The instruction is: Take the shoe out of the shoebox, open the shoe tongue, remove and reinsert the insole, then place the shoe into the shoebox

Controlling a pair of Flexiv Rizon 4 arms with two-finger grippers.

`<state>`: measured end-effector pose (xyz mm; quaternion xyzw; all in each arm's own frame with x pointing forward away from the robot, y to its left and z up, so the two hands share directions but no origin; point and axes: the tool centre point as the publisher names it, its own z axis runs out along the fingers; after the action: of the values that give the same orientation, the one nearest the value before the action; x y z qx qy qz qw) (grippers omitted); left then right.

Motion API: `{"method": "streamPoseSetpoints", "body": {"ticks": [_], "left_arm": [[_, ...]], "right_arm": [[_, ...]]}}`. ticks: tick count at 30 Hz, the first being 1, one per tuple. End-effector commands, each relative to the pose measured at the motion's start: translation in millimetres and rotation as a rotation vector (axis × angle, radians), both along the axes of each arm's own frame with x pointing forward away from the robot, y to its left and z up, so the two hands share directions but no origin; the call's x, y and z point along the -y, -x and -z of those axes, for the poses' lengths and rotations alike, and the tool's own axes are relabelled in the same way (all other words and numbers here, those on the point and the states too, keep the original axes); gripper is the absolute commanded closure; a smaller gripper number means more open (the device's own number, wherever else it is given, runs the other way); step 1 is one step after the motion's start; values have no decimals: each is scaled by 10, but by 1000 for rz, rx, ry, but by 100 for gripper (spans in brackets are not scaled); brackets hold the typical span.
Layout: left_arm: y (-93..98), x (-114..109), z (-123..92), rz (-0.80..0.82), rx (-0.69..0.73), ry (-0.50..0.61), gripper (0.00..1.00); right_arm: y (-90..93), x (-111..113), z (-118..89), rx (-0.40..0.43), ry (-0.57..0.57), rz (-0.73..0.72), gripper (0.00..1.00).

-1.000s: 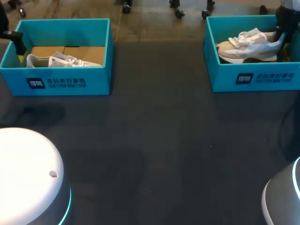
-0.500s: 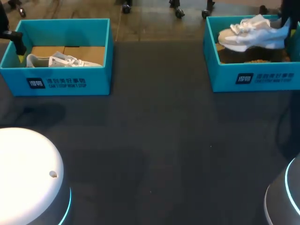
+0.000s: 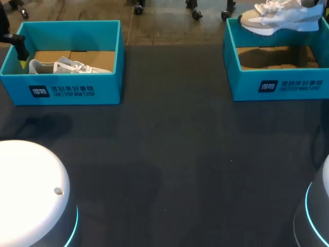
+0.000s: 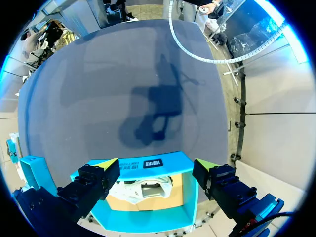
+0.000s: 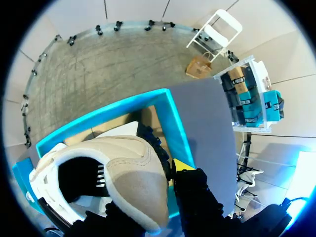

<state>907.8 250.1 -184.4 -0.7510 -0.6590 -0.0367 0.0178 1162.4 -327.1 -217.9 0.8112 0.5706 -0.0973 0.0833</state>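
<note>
Right gripper [image 5: 150, 195] pinches the shoe [image 3: 280, 18] by its heel, above the right shoebox [image 3: 277, 85].
Its fingers clamp the heel of the beige-and-white shoe, which hangs over the box's far rim with its toe pointing toward the left shoebox [image 3: 72, 90]. The left gripper [image 4: 154, 168] is spread wide over that box, where a second shoe [image 3: 67, 67] lies on the cardboard floor. Both teal boxes stand well apart at the far side of the dark table [image 3: 175, 154].

Desk [image 3: 175, 154]: dark grey, matte, across middle and lower frame.
Second box [image 3: 108, 87]: teal, open-topped, upper left of frame, on desk.
Second shoe [image 3: 56, 66]: white, lying inside that box.
</note>
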Motion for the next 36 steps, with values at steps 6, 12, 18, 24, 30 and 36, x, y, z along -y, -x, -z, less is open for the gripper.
{"method": "streamPoseSetpoints", "body": {"ticks": [6,12,18,24,30,36], "left_arm": [[12,-1,0,1,3,-1,0],[12,-1,0,1,3,-1,0],[12,-1,0,1,3,-1,0],[12,-1,0,1,3,-1,0],[12,-1,0,1,3,-1,0],[12,-1,0,1,3,-1,0]], "right_arm": [[273,-114,-265,122,38,-30,100],[259,-143,-272,124,45,-32,100],[366,-271,-694,245,154,-95,100],[782,-579,-800,247,145,-91,100],[945,-689,-791,255,91,-101,100],[945,-689,-791,255,91,-101,100]]}}
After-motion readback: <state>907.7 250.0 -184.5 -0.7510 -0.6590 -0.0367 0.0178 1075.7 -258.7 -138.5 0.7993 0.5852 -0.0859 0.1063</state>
